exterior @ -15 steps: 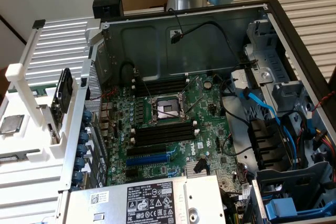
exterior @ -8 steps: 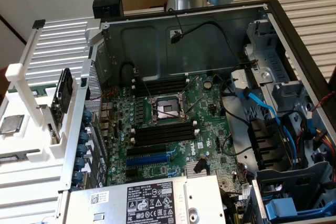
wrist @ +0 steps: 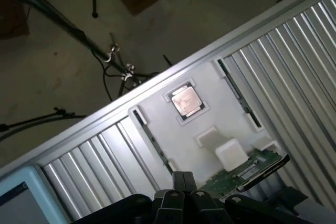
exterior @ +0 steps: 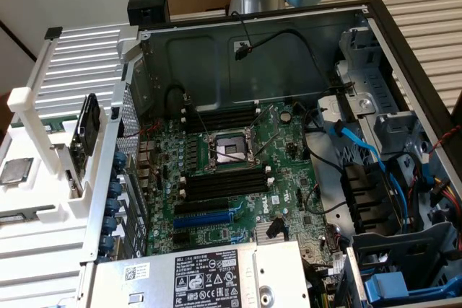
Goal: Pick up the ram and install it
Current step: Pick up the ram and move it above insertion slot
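Cardboard cartons stand behind the ribbed metal tabletop (exterior: 426, 12), where an open computer case (exterior: 202, 55) lies beside a white parts fixture (wrist: 207, 85). From where I stand, the gripper (wrist: 182, 179) hangs over that fixture with its fingers pressed together and nothing between them. What I take for the ram (wrist: 245, 170), two narrow sticks, rests in the fixture's long slots on either side of the loose processor, not yet picked. I'd say the reach is the step in hand. Doing it well means squaring the jaws across one stick's thin faces, mid-length. I count two ram sticks, one loose processor (wrist: 185, 100), one blue slot (exterior: 202, 218), and two banks of black slots (exterior: 220, 117) flanking one socket (exterior: 227, 151).
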